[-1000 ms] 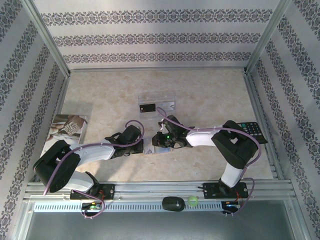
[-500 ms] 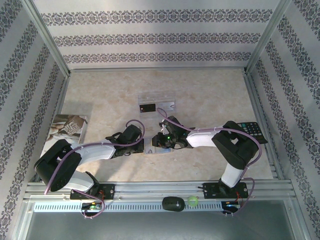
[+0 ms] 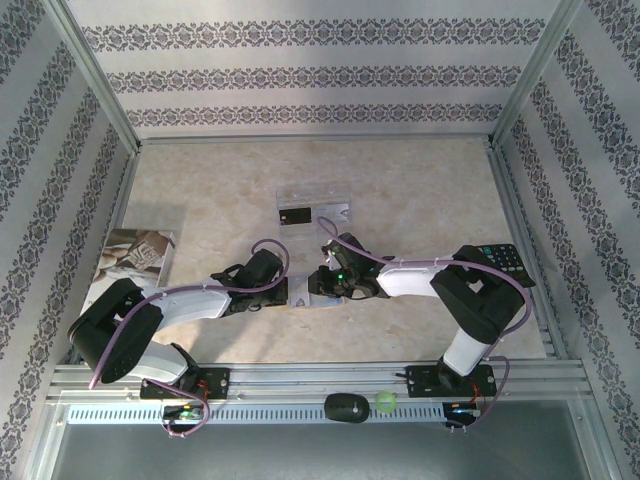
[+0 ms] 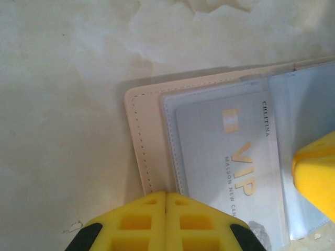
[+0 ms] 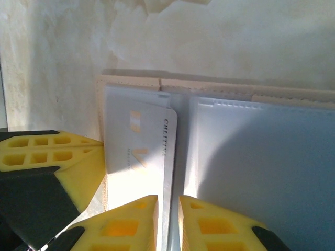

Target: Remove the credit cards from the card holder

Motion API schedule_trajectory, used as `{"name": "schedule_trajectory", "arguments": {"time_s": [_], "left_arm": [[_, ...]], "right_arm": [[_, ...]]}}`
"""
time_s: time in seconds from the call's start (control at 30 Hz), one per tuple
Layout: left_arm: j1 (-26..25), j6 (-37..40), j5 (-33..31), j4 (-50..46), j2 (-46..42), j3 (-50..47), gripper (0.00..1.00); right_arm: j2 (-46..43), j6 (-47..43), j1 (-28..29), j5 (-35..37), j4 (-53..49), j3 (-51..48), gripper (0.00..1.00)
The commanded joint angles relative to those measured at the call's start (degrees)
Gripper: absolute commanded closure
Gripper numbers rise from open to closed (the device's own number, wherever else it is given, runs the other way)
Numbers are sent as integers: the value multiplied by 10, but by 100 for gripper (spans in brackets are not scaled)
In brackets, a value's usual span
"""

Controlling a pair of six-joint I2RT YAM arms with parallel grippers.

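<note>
Nearest to the arm bases, the left gripper (image 4: 166,201) is closed completely and holds nothing. Its tips rest on the tan border of the holder (image 4: 144,136), and I think it is there to press the holder down. The holder lies open and flat on the table (image 3: 420,190), between the two grippers. Its pale blue-grey inside faces up.

The pale card (image 4: 225,157) sits in the clear pocket on the side of the left gripper. The right gripper (image 5: 167,209) comes from the other side. Its jaws are nearly together and the free edge of the card runs into the thin slit between them, but it does not pinch this edge yet. I cannot tell if the plastic of the pocket will also be caught.

This is the first danger. If the pocket is pinched together with the card, a pull moves the whole holder and the card does not slide out. The closed left tips touch only a narrow border, so the holder can slip from under them, lift or fold shut. The grip on the card may be thin, so the card can also escape and fall back. The two grippers stand very near, and a careless pull may knock them together.

Farther away, the black card (image 3: 294,215) lies in the clear tray (image 3: 335,210), well apart from the holder. On the way there the pale card can drop if the pinch is weak.
</note>
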Motion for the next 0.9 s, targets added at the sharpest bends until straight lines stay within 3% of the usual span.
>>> {"name": "schedule_trajectory", "arguments": {"time_s": [0.0,0.4,0.73,0.87], "left_arm": [[7,5,5,-14,29,-24,100],[10,3,13,-3,38,-24,100],[11,1,12,-3,35,-27,100],[13,1,13,-4,34,-29,100]], "right_arm": [[16,0,-2,-7,3,12,81],[34,13,-1,-23,23,14,80],[21,20,-4,-11,34,-3,100],[1,25,-8,11,32,-23,100]]}}
